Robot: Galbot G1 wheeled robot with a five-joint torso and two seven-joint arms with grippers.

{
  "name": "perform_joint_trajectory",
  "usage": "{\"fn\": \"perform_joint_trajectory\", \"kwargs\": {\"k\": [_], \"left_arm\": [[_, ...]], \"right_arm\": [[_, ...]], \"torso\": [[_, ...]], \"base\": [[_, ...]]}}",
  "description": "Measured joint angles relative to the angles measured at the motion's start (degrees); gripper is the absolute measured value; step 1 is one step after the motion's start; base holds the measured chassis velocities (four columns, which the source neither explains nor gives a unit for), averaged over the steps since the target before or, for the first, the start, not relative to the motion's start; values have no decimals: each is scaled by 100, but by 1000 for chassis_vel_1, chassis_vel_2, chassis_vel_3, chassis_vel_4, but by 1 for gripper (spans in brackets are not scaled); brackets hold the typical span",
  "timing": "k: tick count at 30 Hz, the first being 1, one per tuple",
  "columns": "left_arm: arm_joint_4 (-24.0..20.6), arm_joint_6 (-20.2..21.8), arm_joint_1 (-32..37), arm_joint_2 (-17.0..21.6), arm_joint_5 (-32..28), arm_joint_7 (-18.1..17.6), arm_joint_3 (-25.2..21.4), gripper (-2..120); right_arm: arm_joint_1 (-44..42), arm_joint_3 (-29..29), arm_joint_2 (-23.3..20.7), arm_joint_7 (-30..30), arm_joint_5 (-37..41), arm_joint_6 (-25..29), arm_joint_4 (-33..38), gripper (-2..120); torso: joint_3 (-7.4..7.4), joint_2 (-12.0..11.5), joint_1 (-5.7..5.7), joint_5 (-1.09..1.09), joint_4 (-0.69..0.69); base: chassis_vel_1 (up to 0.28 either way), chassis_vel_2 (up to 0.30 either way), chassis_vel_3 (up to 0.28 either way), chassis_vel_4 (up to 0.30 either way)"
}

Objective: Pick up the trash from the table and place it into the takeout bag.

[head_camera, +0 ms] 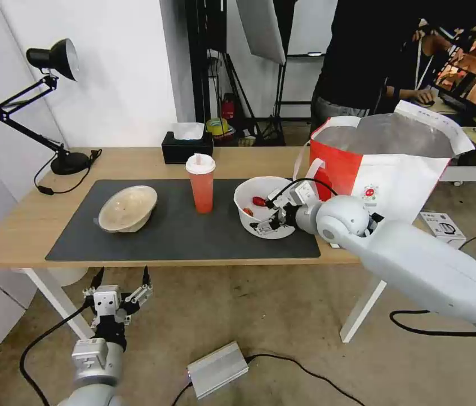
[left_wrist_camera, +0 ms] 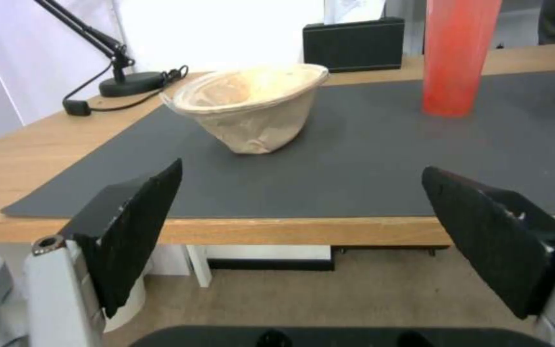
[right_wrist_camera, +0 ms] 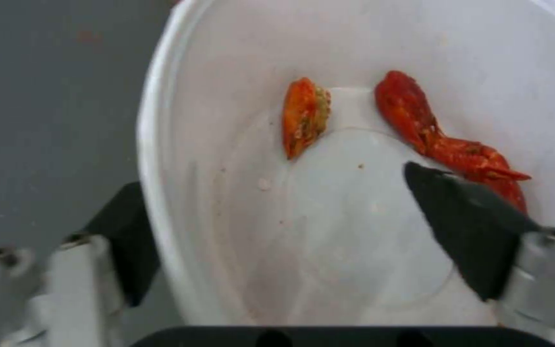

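The right gripper point(head_camera: 276, 216) straddles the white bowl's point(head_camera: 249, 194) rim, jaws spread. Next, it likely needs to close, then lift toward the takeout bag point(head_camera: 401, 180). The left gripper point(head_camera: 122, 279) waits spread in front of the table point(head_camera: 12, 225).

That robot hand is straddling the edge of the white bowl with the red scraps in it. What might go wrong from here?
1. The right hand has one finger inside the white bowl and one outside, still open. A pinch on the thin rim alone might let it slip or tip.
2. If it tips, the red scraps may spill onto the mat.
3. The takeout bag stands close beside the bowl, so a lift could bump it.
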Motion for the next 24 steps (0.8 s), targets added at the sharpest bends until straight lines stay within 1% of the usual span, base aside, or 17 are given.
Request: {"fn": "perform_joint_trajectory", "kwargs": {"k": [4,5,9,10,14,15,16,17,18,19,20,21,22,23,24], "left_arm": [[-4,-2,3,-7,1,0,5,100],[-4,-2,3,-7,1,0,5,100],[-26,-3,14,-17,3,0,8,100],[-26,-3,14,-17,3,0,8,100],[-44,-4,37,-31,5,-1,9,100],[-44,-4,37,-31,5,-1,9,100],[-48,-5,41,-33,6,0,9,100],[-51,-8,45,-36,6,-1,8,100],[-54,-11,50,-40,7,-1,7,100],[-56,-12,52,-44,8,-2,6,100],[-56,-12,52,-44,8,-2,6,100],[-58,-13,52,-47,8,-2,6,100],[-58,-13,52,-47,8,-2,6,100],[-60,-15,53,-55,9,-4,6,100],[-60,-16,53,-61,10,-5,7,100]], "right_arm": [[-9,-33,27,17,2,1,7,67],[-9,-33,27,17,2,1,7,67],[-24,-56,100,34,4,2,-41,49],[-24,-56,100,34,4,2,-41,49],[-45,-75,147,52,5,4,-53,34],[-45,-75,147,52,5,4,-53,34],[-50,-79,156,55,5,5,-54,30],[-56,-85,171,62,6,6,-57,22],[-60,-92,191,66,9,7,-69,18],[-61,-94,204,70,11,7,-79,14],[-61,-94,204,70,11,7,-79,14],[-63,-95,213,72,14,7,-87,9],[-63,-95,213,72,14,7,-87,9],[-68,-96,229,77,17,7,-98,0],[-74,-95,236,91,15,7,-101,0]], "torso": [[0,0,0,0,0],[0,0,0,0,0],[0,0,0,0,0],[0,0,0,0,0],[-1,0,0,0,0],[-1,0,0,0,0],[0,0,0,0,0],[-1,1,0,0,0],[-1,1,0,-1,0],[-1,1,0,-1,0],[-1,1,0,-1,0],[-1,1,0,-1,1],[-1,1,0,-1,1],[-1,1,0,0,0],[-1,1,0,-1,0]], "base": [[0,0,0,0],[0,0,0,0],[0,0,0,0],[0,0,0,0],[0,0,0,0],[0,0,0,0],[0,0,0,0],[0,0,0,0],[0,0,0,0],[0,0,0,0],[0,0,0,0],[0,0,0,0],[0,0,0,0],[0,0,0,0],[0,0,0,0]]}}
